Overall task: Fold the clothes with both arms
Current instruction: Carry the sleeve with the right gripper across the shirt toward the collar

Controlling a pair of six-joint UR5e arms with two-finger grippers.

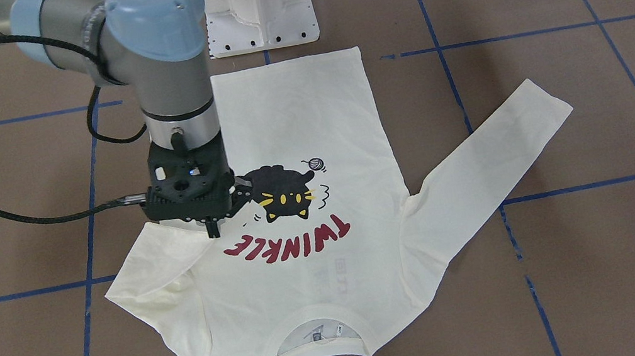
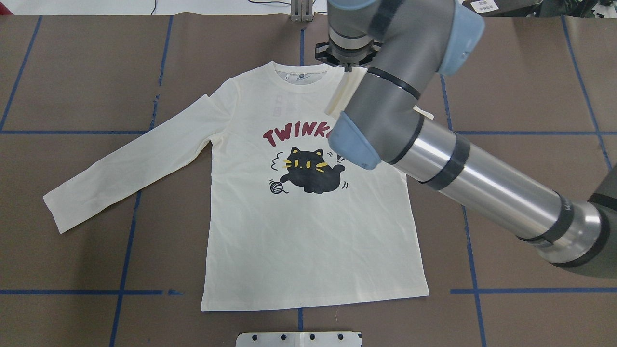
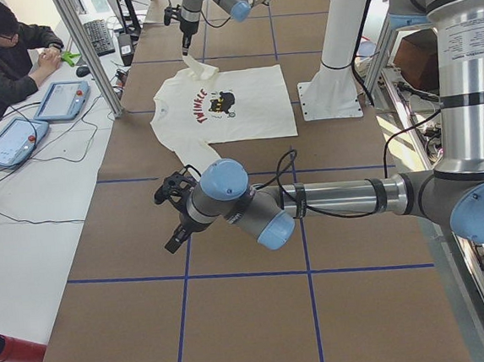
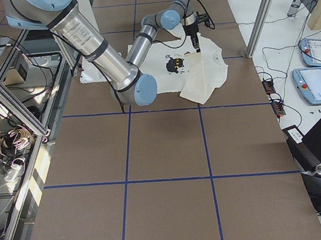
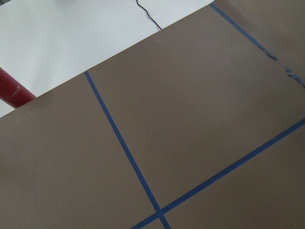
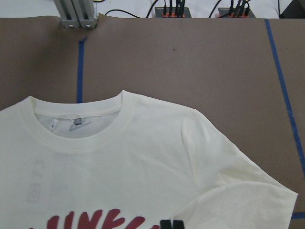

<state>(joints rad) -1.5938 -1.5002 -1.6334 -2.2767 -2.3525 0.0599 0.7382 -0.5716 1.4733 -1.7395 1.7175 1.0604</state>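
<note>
The cream-white T-shirt (image 1: 311, 140) lies flat, print side up, with the black cat and the red "TWINKLE" showing; it also shows in the overhead view (image 2: 308, 231). One sleeve (image 1: 493, 163) lies stretched out on the table. My right gripper (image 1: 214, 226) is shut on the other sleeve (image 1: 158, 260), which is lifted and bent in over the chest. In the right wrist view the shut fingertips (image 6: 171, 224) pinch this sleeve (image 6: 238, 200) below the collar (image 6: 76, 129). My left gripper (image 3: 173, 217) hovers over bare table, well away from the shirt; I cannot tell whether it is open or shut.
The white pedestal base (image 1: 258, 3) stands just past the shirt's hem. Blue tape lines (image 2: 125, 241) cross the brown table. An operator (image 3: 2, 49) sits at a side desk with tablets (image 3: 10, 142). A red cylinder (image 5: 12, 90) lies off the table's edge.
</note>
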